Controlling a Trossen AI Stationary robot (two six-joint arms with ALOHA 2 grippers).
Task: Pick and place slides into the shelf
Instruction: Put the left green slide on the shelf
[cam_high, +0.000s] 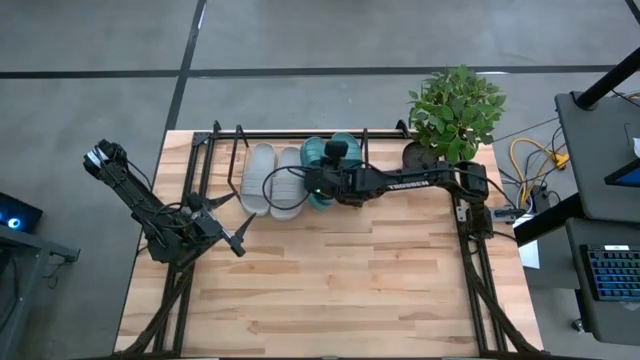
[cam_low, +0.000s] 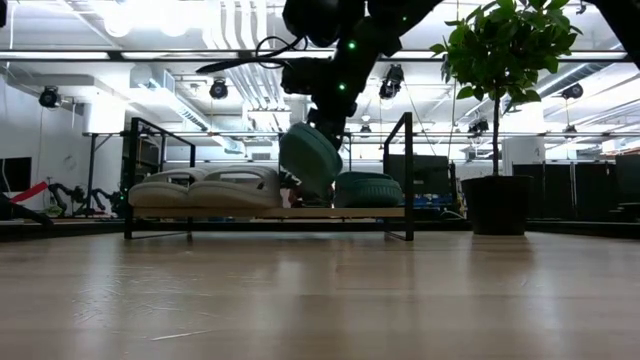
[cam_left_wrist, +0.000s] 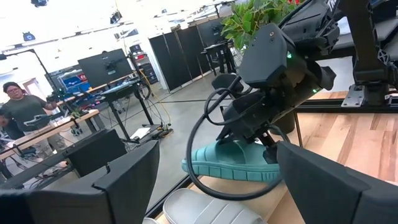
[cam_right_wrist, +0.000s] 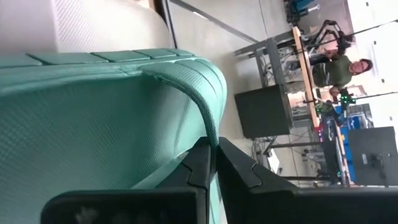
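1. Bare light wooden tabletop (cam_high: 330, 290) fills the near ground, with nothing lying on it.
2. Left gripper (cam_high: 228, 226), fingers spread wide and empty, waits high over the tabletop's left side, well short of the shelf.
3. Low rack of thin black metal tubing with a light wooden board, the shelf (cam_low: 270, 213), stands at the far edge of the table.
4. Two light grey rubber slide sandals (cam_high: 272, 180) lie side by side on its left part.
5. Right gripper (cam_right_wrist: 211, 163), fingers pressed together on the strap edge of a dark teal green rubber slide sandal (cam_low: 310, 160), holds it tilted above the board, just beside the grey pair.
6. Second dark teal green sandal (cam_low: 367, 189) rests on the board to its right, partly hidden from above by the right arm.
7. Potted green plant (cam_high: 455, 112) stands at the table's far right corner, beside the rack.
8. Desks, monitors and a seated person (cam_left_wrist: 22, 109) occupy the room beyond.
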